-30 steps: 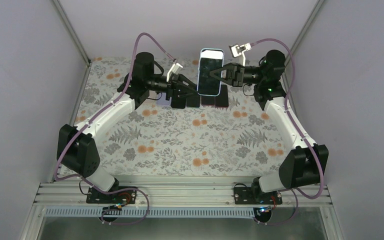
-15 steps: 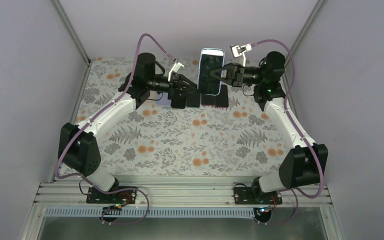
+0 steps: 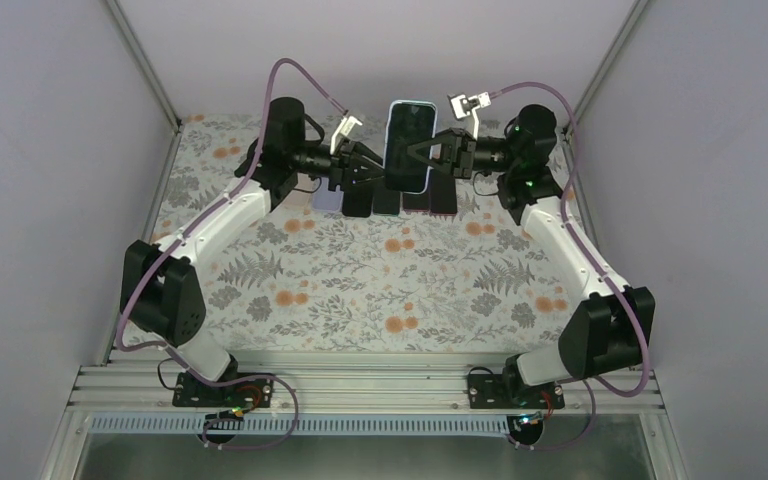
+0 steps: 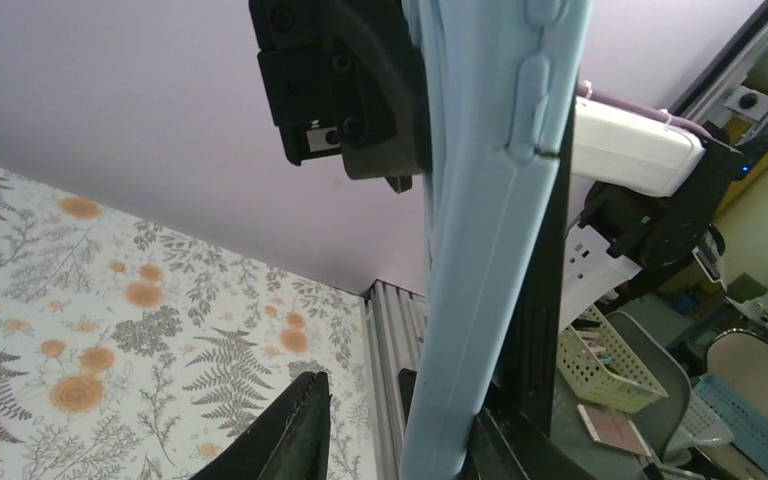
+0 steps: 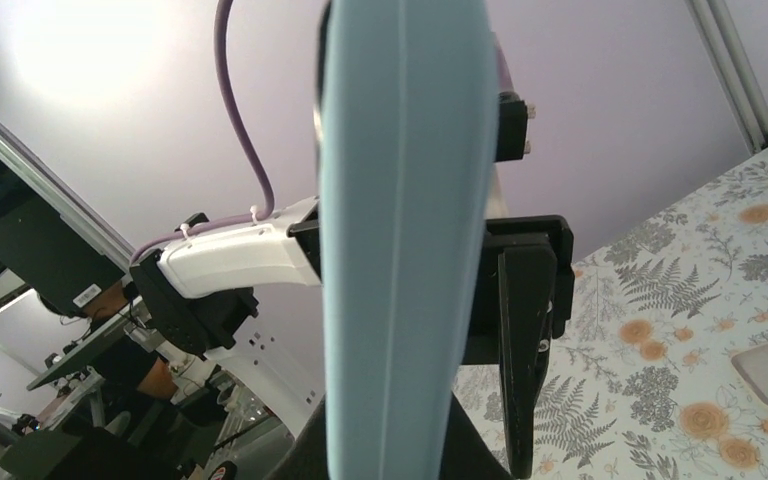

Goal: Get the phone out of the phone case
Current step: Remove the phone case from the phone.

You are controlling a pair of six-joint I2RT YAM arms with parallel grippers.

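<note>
The phone (image 3: 409,148), dark screen up, sits in its light blue phone case (image 3: 409,105) and hangs in the air above the back of the table. My right gripper (image 3: 424,158) is shut on the case's right long edge; in the right wrist view the case (image 5: 400,220) fills the space between its fingers (image 5: 390,450). My left gripper (image 3: 378,170) straddles the left long edge. In the left wrist view one finger (image 4: 520,440) touches the case (image 4: 480,250), while the other finger (image 4: 300,420) stands apart from it, so my left gripper (image 4: 405,410) is open.
Several dark phone-like slabs (image 3: 400,203) lie on the floral table (image 3: 360,280) under the held phone, with a pale flat item (image 3: 326,200) to their left. Enclosure walls and a metal post (image 3: 145,60) close in at the back.
Both grippers and the cased phone have shifted a little to the left. The left gripper's fingers have narrowed around the case's edge. The right grip is unchanged.
</note>
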